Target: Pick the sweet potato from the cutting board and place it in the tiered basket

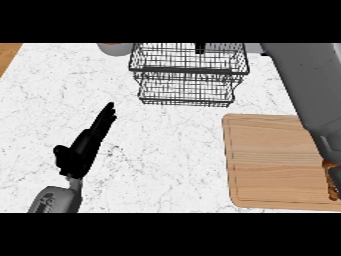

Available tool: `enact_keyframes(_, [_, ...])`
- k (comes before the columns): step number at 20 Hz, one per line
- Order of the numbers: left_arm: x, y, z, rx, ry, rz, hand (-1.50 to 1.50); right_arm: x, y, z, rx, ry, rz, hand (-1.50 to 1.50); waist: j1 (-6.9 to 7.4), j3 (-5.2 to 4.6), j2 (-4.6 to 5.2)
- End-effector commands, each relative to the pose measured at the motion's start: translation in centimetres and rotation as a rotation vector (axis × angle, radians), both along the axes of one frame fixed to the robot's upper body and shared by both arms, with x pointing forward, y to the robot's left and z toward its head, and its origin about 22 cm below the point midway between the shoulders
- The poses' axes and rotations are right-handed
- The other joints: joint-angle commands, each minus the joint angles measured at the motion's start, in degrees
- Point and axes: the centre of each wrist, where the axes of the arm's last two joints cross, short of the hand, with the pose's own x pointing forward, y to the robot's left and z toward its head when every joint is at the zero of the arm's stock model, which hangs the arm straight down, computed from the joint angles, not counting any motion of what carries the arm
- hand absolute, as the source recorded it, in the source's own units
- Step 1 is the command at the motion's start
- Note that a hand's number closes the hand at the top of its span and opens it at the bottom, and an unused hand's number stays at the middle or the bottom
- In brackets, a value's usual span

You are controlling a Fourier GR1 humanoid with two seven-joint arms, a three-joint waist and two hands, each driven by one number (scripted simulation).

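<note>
- A wire tiered basket [188, 75] is standing at the upper centre of a white marble counter [165, 150].
- A wooden cutting board [276, 160] is lying at lower right.
- The left hand [84, 145], fingers straight, is resting at lower left.
- A grey forearm [324, 95] is crossing the right edge, hiding most of an orange sweet potato [331, 186].

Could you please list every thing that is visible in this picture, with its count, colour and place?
Wire tiered basket: one, dark grey, far centre of the counter.
Wooden cutting board: one, light brown, right side.
Orange-brown sweet potato: one, at the board's right edge, mostly hidden by the right forearm.
White marble counter: one, under everything.
Left hand: one, black, open, left of centre.
Right forearm: one, grey, right edge; its hand is not visible.
</note>
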Motion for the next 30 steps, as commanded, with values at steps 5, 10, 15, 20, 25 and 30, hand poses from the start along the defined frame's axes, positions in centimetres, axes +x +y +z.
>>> enact_keyframes(5, [1.2, 0.7, -0.4, 0.0, 0.012, 0.006, 0.0, 1.0, 5.5, -2.2, 0.001, 0.035, 0.056, 1.5, -0.58, 0.01, -0.03])
enact_keyframes(10, [-1.2, 1.2, -1.1, 0.005, 0.006, -0.025, 0.0, 2.0, 5.7, -4.7, 0.108, 0.092, 0.058, 1.5, 1.06, 0.0, 0.4])
enact_keyframes(15, [0.5, -0.2, 1.1, -0.005, -0.005, 0.001, 0.0, 2.2, 5.8, -4.8, 0.179, 0.198, 0.108, 1.5, -0.28, 0.05, -0.04])
enact_keyframes(20, [0.5, 0.7, 0.1, -0.012, -0.003, -0.003, 0.0, 1.9, 8.1, -6.3, 0.358, 0.45, 0.002, -1.5, 0.02, 0.0, 0.22])
enact_keyframes(25, [-1.1, -0.1, -0.3, -0.002, -0.009, 0.002, 0.0, 2.5, 5.8, -4.3, 0.481, 0.424, -0.032, -1.5, -0.42, 0.06, -0.24])
enact_keyframes(30, [0.3, 1.4, -0.7, 0.003, -0.004, 0.02, 0.0, 2.6, 4.3, -2.7, 0.491, 0.175, -0.208, -1.5, -1.25, 0.0, -0.16])
